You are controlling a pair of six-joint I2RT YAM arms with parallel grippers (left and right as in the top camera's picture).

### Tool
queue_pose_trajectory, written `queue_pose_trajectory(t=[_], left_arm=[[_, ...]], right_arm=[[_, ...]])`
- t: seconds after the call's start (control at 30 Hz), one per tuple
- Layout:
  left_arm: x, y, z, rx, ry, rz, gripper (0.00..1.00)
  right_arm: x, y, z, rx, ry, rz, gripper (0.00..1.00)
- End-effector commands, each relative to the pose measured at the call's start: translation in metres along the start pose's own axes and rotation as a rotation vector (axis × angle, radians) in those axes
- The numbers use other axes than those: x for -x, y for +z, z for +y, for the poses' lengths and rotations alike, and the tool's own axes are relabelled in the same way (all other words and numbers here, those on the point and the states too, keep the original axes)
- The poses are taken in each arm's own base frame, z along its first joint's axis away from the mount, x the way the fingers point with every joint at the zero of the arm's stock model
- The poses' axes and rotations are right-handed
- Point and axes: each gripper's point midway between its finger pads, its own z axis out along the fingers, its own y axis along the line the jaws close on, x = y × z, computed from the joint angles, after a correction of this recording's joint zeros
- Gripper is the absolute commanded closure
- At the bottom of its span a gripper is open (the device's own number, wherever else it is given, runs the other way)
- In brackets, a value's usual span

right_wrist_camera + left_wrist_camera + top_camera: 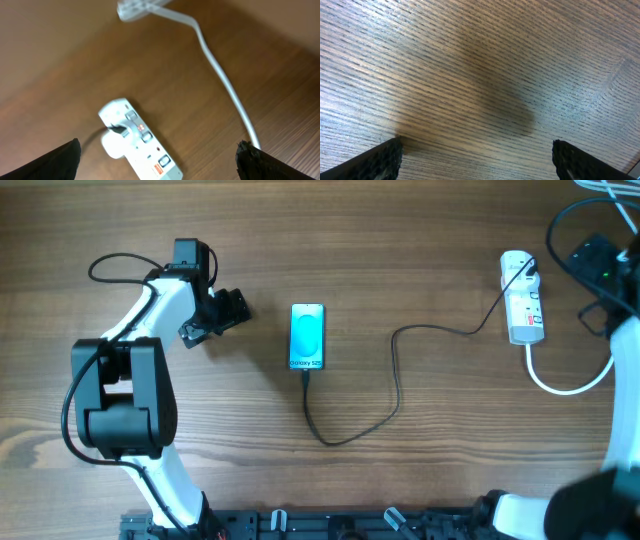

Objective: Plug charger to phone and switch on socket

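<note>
The phone (307,337) screen seems to read "Galaxy S25".

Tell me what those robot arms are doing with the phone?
Nothing is being held right now. The phone lies in the middle with its screen lit. The black charger runs from the phone's end to the white socket, where its plug sits. The right pincer is open and moving fast, high up to the right of the socket; I cannot tell if the switch is on. The left pincer is open over the bare table.
</note>
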Motion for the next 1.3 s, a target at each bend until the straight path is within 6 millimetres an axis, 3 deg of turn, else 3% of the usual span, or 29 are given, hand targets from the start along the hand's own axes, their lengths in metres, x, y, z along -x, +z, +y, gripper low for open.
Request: queue_pose_trajectory(t=[0.0,0.1,0.2,0.33,0.5,0.63,0.8,1.03,1.27], left_arm=[[-0.002,0.005,0.006,0.010,-0.005,0.015,0.00],[-0.002,0.005,0.006,0.010,-0.005,0.015,0.00],[-0.002,0.005,0.006,0.010,-0.005,0.015,0.00],[-0.002,0.005,0.006,0.010,-0.005,0.015,0.00],[-0.002,0.005,0.006,0.010,-0.005,0.015,0.00],[-0.002,0.005,0.006,0.010,-0.005,0.015,0.00],[-0.002,0.005,0.006,0.010,-0.005,0.015,0.00],[-0.002,0.005,0.006,0.010,-0.005,0.015,0.00],[-0.002,0.005,0.006,0.010,-0.005,0.015,0.00]], right_arm=[[0.028,-0.045,0.000,0.020,0.000,-0.123,0.00],[0.038,-0.073,0.007,0.054,0.000,-0.185,0.00],[0.021,-0.079,0.014,0.080,-0.021,-0.172,0.00],[-0.048,-0.066,0.030,0.120,-0.103,-0.051,0.00],[-0.143,-0.043,0.027,0.123,-0.200,0.120,0.00],[-0.212,-0.022,0.038,0.245,-0.228,0.220,0.00],[-0.265,-0.009,0.030,0.303,-0.225,0.277,0.00],[-0.304,0.003,0.014,0.333,-0.216,0.206,0.00],[-0.317,-0.003,0.004,0.387,-0.193,0.078,0.00]])
